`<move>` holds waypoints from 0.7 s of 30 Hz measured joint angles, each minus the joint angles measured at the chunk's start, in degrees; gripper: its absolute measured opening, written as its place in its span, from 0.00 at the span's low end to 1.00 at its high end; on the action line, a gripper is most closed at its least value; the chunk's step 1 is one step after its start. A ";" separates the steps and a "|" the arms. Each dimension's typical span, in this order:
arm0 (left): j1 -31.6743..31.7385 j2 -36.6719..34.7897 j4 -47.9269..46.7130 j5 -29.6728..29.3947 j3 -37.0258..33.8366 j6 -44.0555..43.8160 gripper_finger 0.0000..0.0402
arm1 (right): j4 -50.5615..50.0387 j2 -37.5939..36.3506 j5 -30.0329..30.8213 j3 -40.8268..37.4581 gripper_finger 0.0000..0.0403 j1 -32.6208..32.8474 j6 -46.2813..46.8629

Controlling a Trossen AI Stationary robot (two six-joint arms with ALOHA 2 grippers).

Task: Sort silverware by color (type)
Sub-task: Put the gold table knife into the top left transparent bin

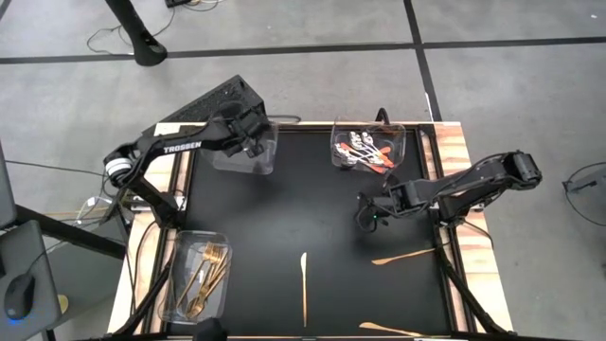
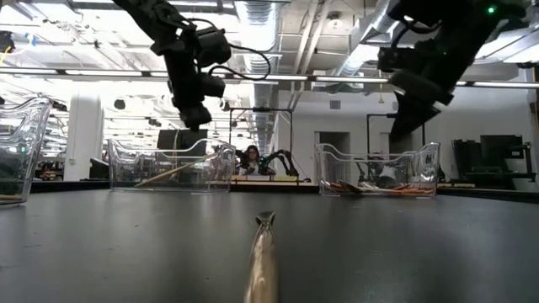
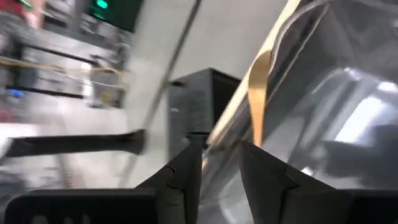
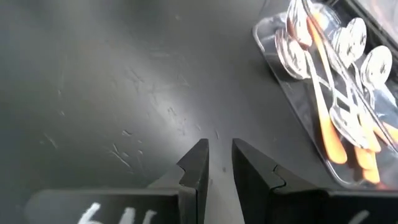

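My left gripper (image 1: 250,133) (image 3: 222,155) hangs open above the clear far-left tray (image 1: 248,156) (image 2: 173,164). One slim gold knife (image 3: 257,93) (image 2: 168,174) lies in that tray, slanting up against its wall, just beyond my fingertips and apart from them. My right gripper (image 1: 364,216) (image 4: 219,155) hovers over bare black mat with a narrow gap between its fingers, holding nothing. Three gold knives lie flat on the mat: one near the middle (image 1: 304,284) (image 2: 263,252), one near the right edge (image 1: 407,255), one at the near edge (image 1: 388,329).
The far-right tray (image 1: 401,133) (image 4: 273,46) holds silver spoons with orange handles (image 1: 367,152) (image 4: 329,118). The near-left tray (image 1: 175,275) holds gold forks (image 1: 206,275). A black box (image 1: 213,102) stands behind the far-left tray. Wooden table edges frame the black mat (image 1: 284,208).
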 joint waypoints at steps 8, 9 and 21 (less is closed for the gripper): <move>10.58 0.66 0.08 23.05 0.00 -7.93 0.12 | -0.01 0.02 1.09 1.82 0.23 0.09 -0.72; 11.48 0.66 -0.37 24.39 0.00 -8.59 0.10 | -0.07 0.00 1.11 1.82 0.23 0.09 -0.74; 14.81 0.63 1.67 27.93 -1.60 -9.23 0.00 | 0.06 0.02 2.14 1.82 0.23 0.01 -0.90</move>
